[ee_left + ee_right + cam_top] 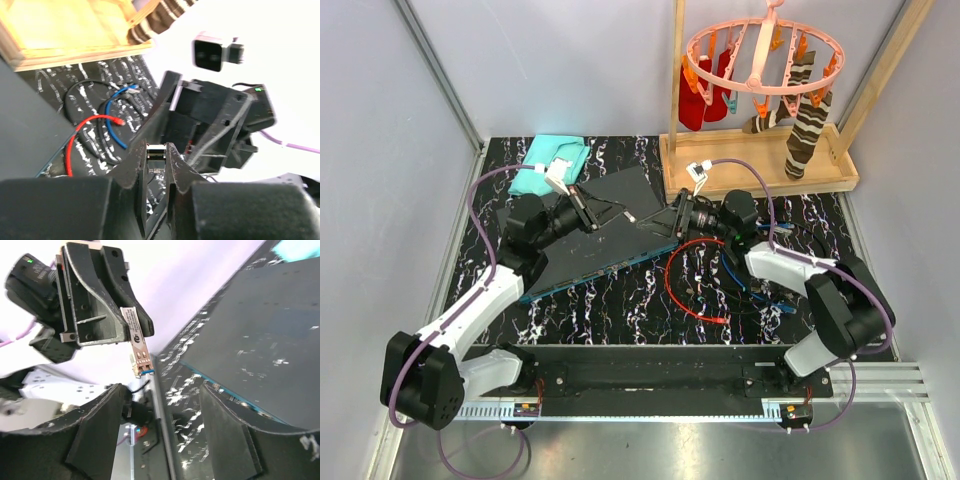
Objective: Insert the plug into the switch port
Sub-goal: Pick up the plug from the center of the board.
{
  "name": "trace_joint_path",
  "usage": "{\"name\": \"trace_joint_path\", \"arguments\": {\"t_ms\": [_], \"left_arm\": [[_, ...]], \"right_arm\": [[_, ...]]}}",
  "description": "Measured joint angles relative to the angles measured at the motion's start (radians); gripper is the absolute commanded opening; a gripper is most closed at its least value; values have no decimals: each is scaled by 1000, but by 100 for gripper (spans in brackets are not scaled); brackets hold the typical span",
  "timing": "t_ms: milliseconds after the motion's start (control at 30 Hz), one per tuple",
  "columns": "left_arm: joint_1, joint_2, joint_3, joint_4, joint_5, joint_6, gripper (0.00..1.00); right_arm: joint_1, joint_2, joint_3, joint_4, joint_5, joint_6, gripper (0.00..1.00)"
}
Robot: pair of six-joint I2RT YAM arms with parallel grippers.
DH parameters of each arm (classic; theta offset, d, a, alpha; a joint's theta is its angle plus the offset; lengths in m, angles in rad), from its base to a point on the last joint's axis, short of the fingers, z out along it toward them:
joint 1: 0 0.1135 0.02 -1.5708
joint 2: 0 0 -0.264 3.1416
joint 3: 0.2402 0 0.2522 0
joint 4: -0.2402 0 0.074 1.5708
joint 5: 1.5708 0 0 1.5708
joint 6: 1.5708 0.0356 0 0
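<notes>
The switch [590, 235] is a flat dark grey box lying diagonally on the table, its teal-blue edge [595, 268] facing the near side. It also shows in the right wrist view [265, 325] and the left wrist view [25, 125]. My left gripper [625, 213] is shut on the plug [156, 151], a small metal module with a label [137, 345], and holds it above the switch's right end. My right gripper [657, 225] is open and empty, facing the left gripper closely, its fingers [100, 435] apart over the table beside the switch's corner.
Red [685, 285], blue [735, 272] and black cables lie coiled right of the switch. A folded teal cloth [550, 163] lies at the back left. A wooden rack base [760, 165] with a pink hanger of socks [760, 60] stands at the back right.
</notes>
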Motion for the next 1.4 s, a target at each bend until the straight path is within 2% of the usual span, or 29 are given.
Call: {"name": "trace_joint_path", "arguments": {"t_ms": [500, 800, 933, 1133, 1167, 1233, 1267, 1333, 1367, 1400], "left_arm": [[-5, 0, -20, 161, 34, -77, 0], [-25, 0, -20, 201, 56, -76, 0], [-30, 5, -20, 208, 59, -73, 0], [-30, 13, -20, 211, 61, -69, 2], [-31, 13, -20, 213, 63, -69, 9], [-31, 13, -20, 217, 67, -69, 23], [-31, 13, -20, 217, 68, -68, 34], [-31, 13, -20, 214, 70, -48, 45], [-34, 13, -20, 209, 70, -34, 54], [-35, 13, -20, 198, 69, -20, 58]], "right_arm": [[-9, 95, 56, 238, -105, 196, 56], [-9, 113, 90, 264, -133, 248, 47], [-9, 113, 95, 266, -148, 257, 37], [-10, 112, 100, 270, -169, 270, 5], [-10, 112, 100, 271, -172, 269, 0], [-11, 111, 100, 272, -177, 264, 0], [-11, 111, 100, 272, -180, 264, 0], [-11, 108, 101, 262, -182, 254, 0], [-11, 105, 101, 250, -183, 245, 0], [-11, 98, 101, 226, -182, 229, 0]]}}
